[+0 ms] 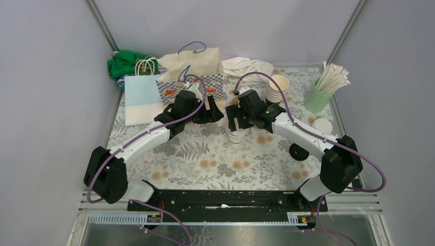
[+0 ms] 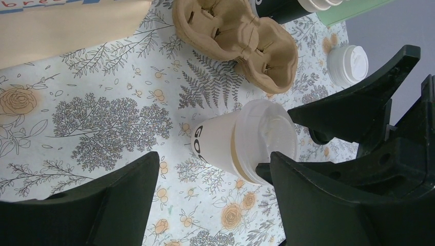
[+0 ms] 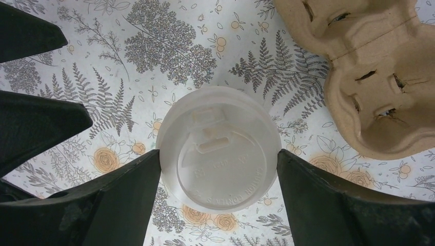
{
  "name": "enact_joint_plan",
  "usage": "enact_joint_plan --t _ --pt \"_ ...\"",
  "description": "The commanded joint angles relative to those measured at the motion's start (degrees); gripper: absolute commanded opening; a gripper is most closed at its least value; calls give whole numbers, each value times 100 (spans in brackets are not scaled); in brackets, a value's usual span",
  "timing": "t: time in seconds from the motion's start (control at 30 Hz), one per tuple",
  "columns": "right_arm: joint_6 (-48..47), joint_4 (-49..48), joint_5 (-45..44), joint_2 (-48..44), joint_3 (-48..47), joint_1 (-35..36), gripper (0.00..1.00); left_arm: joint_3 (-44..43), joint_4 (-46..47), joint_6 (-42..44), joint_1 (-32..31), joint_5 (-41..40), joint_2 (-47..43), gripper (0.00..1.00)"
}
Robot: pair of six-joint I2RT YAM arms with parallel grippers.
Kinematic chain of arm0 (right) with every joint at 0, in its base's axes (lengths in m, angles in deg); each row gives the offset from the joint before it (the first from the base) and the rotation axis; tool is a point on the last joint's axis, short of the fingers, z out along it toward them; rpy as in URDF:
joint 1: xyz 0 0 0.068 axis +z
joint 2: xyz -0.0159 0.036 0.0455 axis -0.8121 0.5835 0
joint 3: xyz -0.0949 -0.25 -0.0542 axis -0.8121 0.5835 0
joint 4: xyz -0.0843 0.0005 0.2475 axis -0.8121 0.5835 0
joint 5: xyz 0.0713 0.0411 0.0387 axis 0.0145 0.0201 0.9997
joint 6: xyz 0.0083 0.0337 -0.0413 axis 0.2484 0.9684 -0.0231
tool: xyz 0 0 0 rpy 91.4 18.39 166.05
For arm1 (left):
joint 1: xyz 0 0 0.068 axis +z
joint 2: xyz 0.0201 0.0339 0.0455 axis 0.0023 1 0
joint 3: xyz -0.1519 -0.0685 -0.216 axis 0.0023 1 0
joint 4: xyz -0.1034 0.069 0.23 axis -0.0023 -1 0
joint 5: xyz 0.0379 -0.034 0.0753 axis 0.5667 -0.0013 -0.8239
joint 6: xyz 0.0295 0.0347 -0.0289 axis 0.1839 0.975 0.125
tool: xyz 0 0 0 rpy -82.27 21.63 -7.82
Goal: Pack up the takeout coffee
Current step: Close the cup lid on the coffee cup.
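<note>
The lidded cup [image 3: 219, 148] is standing upright mid-surface [image 1: 205, 164]. I am holding my right tool [image 1: 237, 123] over it, fingers flanking the lid's rim; I cannot tell whether they are pinching. My left tool [image 1: 213, 114] is gaping wide just beside it. A cardboard carrier [image 3: 379, 77] is lying close by, with the paper bag [image 1: 192, 72] and stacked cups [image 1: 277, 88] sitting beyond.

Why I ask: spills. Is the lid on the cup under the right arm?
On: a white lid caps the cup in both wrist views.
</note>
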Motion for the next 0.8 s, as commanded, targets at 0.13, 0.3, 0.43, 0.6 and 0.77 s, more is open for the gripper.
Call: enact_joint_plan --t 0.13,0.3,0.43,0.6,0.77 --pt "-185 -34 -245 -67 -141 125 100 -22 241 65 37 153 -63 83" --pt "-163 -69 -153 -200 -72 125 100 -63 231 102 39 153 -8 83" --pt "-109 -82 -106 -334 -117 127 100 -59 246 75 37 205 42 82" --pt "-80 75 -275 -554 -329 117 98 -11 345 -27 39 314 102 71" --pt "-50 329 -361 -655 -453 -27 77 76 541 -205 30 434 190 63"
